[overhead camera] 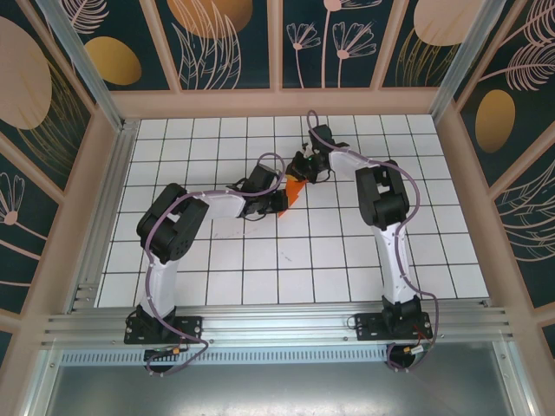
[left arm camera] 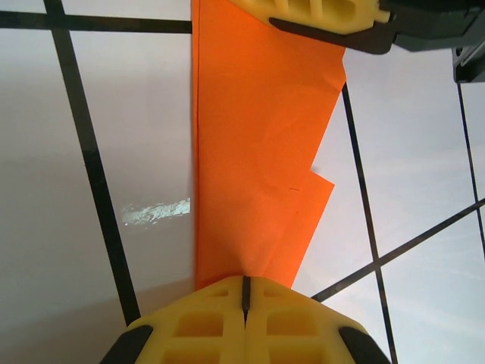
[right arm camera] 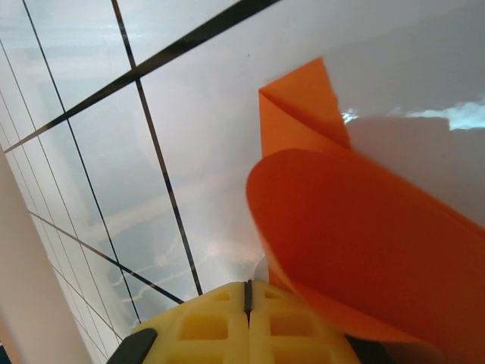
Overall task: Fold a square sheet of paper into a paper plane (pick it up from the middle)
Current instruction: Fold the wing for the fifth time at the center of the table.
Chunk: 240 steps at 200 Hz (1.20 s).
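The top external camera looks down from high behind the arm bases and takes in the whole gridded table point(overhead camera: 217, 277) from afar. The left wrist camera looks past the left gripper point(left arm camera: 244, 292), close above the orange paper point(left arm camera: 258, 152). The right wrist camera looks past the right gripper point(right arm camera: 246, 296), slanting low across the tiles, equally close. All three views share that paper.

White tabletop point(overhead camera: 217, 260) with a black grid is covering the whole floor of the cell, and it's looking pretty glossy, throwing back soft glare. A whitish smudge point(left arm camera: 155, 212) is sitting on one tile, near a black grid line. Dark teal wall panels point(overhead camera: 225, 43) with gold leaves and pale flowers are boxing it all in, and an aluminium rail point(overhead camera: 277, 316) is running along the near edge.
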Each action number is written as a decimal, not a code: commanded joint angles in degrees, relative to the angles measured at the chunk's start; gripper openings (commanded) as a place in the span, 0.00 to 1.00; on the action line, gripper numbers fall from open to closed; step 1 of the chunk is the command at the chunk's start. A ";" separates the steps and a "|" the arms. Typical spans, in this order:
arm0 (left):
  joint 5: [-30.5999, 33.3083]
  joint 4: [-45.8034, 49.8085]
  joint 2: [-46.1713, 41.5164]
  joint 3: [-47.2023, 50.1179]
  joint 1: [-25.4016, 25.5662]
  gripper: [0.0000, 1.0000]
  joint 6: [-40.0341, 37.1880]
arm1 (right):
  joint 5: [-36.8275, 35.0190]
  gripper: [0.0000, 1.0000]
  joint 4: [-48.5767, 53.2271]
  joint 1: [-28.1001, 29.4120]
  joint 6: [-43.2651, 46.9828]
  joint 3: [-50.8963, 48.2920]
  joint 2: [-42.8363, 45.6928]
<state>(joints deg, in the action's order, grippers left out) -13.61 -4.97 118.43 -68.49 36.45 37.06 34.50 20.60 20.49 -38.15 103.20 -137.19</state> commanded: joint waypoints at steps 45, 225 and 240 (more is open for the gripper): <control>1.89 13.05 1.41 5.21 0.40 0.00 -2.23 | -14.69 0.06 0.32 -7.93 -2.60 15.98 -8.80; 21.56 15.74 -12.75 -1.06 6.65 0.70 -13.54 | -19.71 0.89 -15.74 -6.85 4.73 -39.46 42.57; 23.00 18.16 -10.09 -3.88 7.77 0.76 -15.49 | -23.10 0.98 -16.31 -6.95 4.07 -44.08 45.46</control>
<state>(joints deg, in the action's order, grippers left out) 3.55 7.42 104.38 -68.36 42.28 26.87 17.76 7.05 13.82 -33.43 65.78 -95.31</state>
